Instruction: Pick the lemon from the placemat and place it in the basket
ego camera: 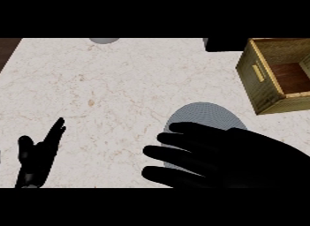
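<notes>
The right robot hand point(248, 159) spreads straight fingers over the grey placemat point(203, 112), hiding the lemon, so I cannot tell where it lies. The wooden basket point(265, 84) stands near the bench's point(118, 88) far right edge, bare marble between. The left robot hand point(36, 156) rests open at the lower left.

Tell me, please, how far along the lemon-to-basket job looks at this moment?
Nothing looks finished: the basket at the upper right shows only its bare floor. In hand: the right hand is spread over the grey placemat, hiding most of it; no lemon is visible, so I cannot tell whether it is grasped. The left hand rests open at the lower left. Left: lifting the lemon, carrying it to the basket and releasing it.
</notes>
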Controlling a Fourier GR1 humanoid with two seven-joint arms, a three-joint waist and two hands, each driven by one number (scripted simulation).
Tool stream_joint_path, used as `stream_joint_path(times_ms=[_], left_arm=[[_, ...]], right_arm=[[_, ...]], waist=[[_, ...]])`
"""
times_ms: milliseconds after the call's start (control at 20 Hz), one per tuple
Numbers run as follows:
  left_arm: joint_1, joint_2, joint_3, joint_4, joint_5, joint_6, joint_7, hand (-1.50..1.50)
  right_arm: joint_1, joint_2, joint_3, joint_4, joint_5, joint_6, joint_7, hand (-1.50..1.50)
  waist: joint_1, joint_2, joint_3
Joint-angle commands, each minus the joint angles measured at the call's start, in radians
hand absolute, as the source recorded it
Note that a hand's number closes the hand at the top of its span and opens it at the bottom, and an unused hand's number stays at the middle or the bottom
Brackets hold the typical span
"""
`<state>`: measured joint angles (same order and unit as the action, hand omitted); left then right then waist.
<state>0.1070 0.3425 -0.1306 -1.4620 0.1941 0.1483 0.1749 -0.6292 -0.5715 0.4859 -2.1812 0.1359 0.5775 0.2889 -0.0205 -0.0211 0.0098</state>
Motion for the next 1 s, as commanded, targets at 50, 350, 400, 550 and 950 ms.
stream_joint_path(times_ms=[50,350,400,550,950], left_arm=[[0.06,-0.007,-0.005,0.054,0.027,-0.031,0.037,0.0],[0.024,-0.022,-0.02,0.049,0.005,-0.007,0.091,0.0],[-0.004,-0.043,-0.028,0.073,0.0,-0.011,0.071,0.0],[0.038,-0.02,-0.006,0.068,0.006,-0.028,0.057,0.0],[0.036,-0.032,-0.013,0.038,0.003,-0.051,0.078,0.0]], right_arm=[[-0.11,-0.14,-0.096,-0.04,-0.164,0.205,0.096,-1.5],[-0.226,-0.316,-0.175,0.051,-0.342,0.43,0.096,-1.5],[-0.219,-0.317,-0.164,0.065,-0.327,0.439,0.105,-1.5],[-0.257,-0.351,-0.196,0.088,-0.372,0.474,0.098,-1.5],[-0.168,-0.32,-0.186,0.066,-0.375,0.453,0.11,-1.5]], waist=[[0.007,0.013,-0.014],[0.006,0.016,-0.013],[0.007,0.019,-0.013],[0.017,0.019,-0.012],[0.022,0.022,-0.01]])
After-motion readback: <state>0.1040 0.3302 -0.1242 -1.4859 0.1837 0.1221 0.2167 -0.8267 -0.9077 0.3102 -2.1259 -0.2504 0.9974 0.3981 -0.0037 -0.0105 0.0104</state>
